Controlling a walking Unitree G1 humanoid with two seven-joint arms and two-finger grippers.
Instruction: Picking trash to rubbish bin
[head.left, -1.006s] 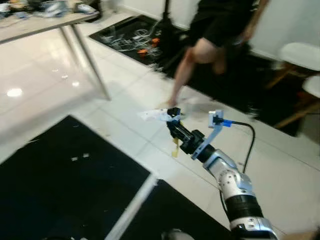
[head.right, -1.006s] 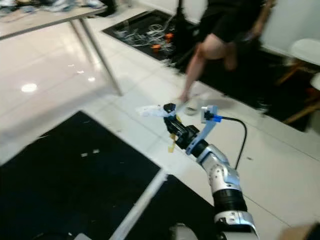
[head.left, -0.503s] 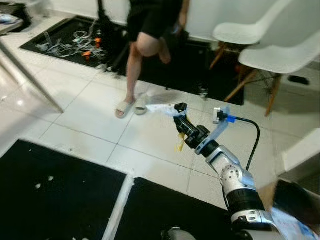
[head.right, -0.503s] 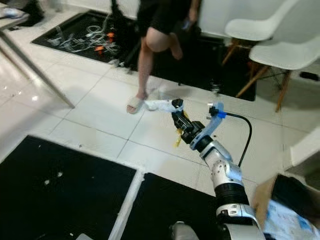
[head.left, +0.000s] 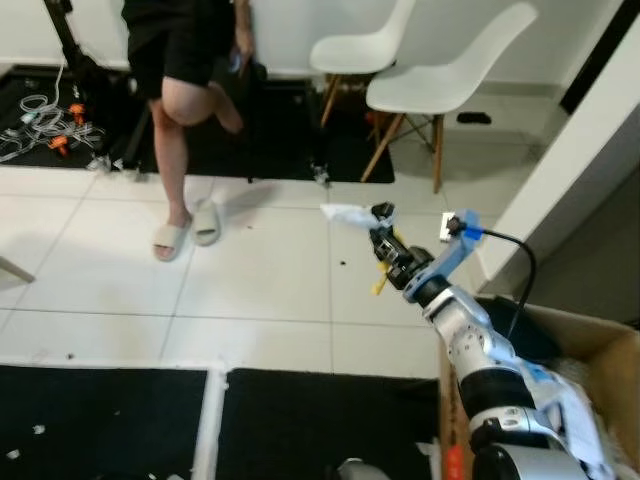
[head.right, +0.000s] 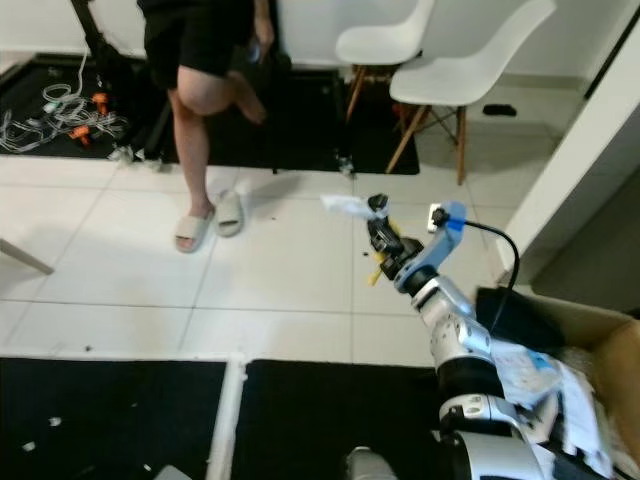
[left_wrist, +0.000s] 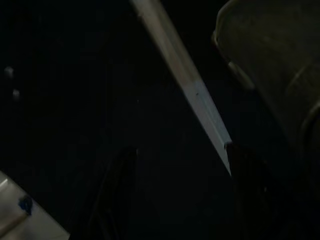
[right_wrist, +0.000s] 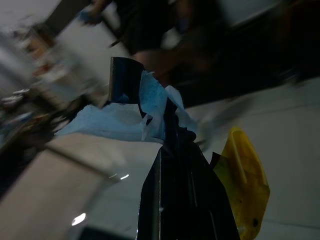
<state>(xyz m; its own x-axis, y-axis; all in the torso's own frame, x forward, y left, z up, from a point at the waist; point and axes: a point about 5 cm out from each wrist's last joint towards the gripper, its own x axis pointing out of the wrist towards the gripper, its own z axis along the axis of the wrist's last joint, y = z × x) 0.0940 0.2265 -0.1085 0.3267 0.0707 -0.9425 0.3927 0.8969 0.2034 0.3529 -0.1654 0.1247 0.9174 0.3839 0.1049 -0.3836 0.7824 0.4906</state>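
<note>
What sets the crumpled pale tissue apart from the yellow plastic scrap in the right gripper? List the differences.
The crumpled pale tissue is soft, wrinkled paper; the yellow plastic scrap looks smooth and stiff. The tissue sticks out sideways past the fingertips; the scrap hangs lower beside the fingers. Both are pinched in the right gripper, held over the tiled floor.

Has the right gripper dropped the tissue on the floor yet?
No, the right gripper is raised over the white tiles with its fingers shut on the pale blue tissue, a yellow scrap pinched alongside it.
</note>
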